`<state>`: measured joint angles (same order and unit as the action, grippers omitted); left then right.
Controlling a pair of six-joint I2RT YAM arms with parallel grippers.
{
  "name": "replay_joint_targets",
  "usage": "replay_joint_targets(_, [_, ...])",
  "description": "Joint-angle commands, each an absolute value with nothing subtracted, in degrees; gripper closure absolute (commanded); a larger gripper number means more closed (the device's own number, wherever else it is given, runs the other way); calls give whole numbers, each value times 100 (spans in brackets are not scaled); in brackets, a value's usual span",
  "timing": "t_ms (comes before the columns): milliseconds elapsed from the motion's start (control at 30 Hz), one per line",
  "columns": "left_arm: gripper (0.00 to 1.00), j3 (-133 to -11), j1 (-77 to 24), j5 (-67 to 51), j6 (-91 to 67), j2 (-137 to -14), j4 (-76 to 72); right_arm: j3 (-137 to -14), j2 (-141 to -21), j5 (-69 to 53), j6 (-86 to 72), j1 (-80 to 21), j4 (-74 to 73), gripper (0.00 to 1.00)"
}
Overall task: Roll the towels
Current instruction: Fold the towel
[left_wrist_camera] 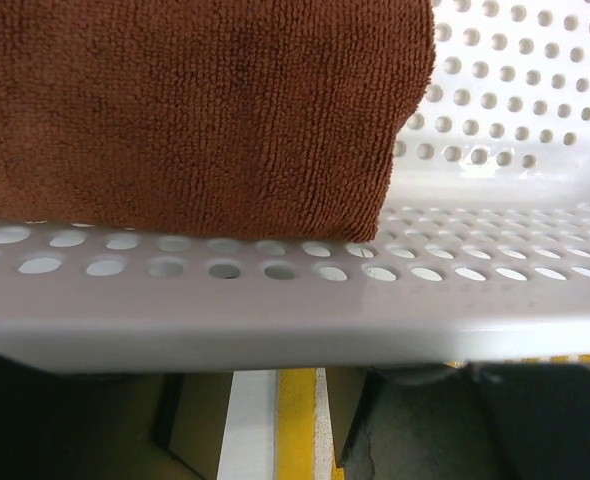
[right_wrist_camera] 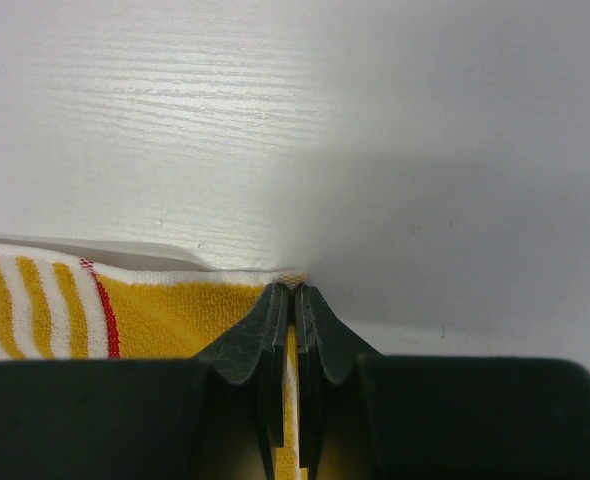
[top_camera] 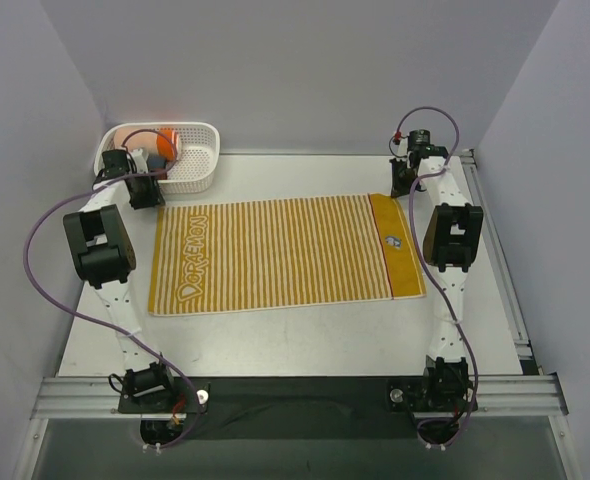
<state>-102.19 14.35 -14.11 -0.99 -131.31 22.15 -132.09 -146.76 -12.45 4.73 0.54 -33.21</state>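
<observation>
The towel, thin yellow-and-white stripes with white lettering at its left end and an orange band with a small cartoon figure at its right end, lies flat in the middle of the table. My right gripper is at the towel's far right corner. In the right wrist view that gripper is shut on the towel's orange corner. My left gripper is at the far left corner, tight against the basket. In the left wrist view its jaws stand apart, with a yellow and white strip showing between them.
A white perforated basket stands at the back left and holds a peach roll and an orange one. Its rim fills the left wrist view, with a reddish-brown roll inside. Grey walls enclose the table.
</observation>
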Motion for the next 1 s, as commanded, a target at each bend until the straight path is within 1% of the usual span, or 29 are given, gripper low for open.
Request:
replay_joint_targets(0, [52, -10424, 1433, -1441, -26, -13236, 2557, -13087, -14388, -1213, 536, 35, -3498, 100])
replay_joint_targets(267, [52, -9968, 1468, -1739, -62, -12982, 2549, -13078, -14379, -1213, 571, 35, -3507, 100])
replay_joint_targets(500, [53, -9809, 1450, -1863, -79, -12920, 2575, -13008, -14335, -1230, 571, 53, -3498, 100])
replay_joint_targets(800, [55, -9703, 1371, -1372, -26, -12902, 2768, -12964, -14282, -1283, 554, 62, -3498, 100])
replay_joint_targets(967, [67, -9729, 1248, -1073, 220, -12911, 2865, -12929, -14238, -1362, 492, 79, -3498, 100])
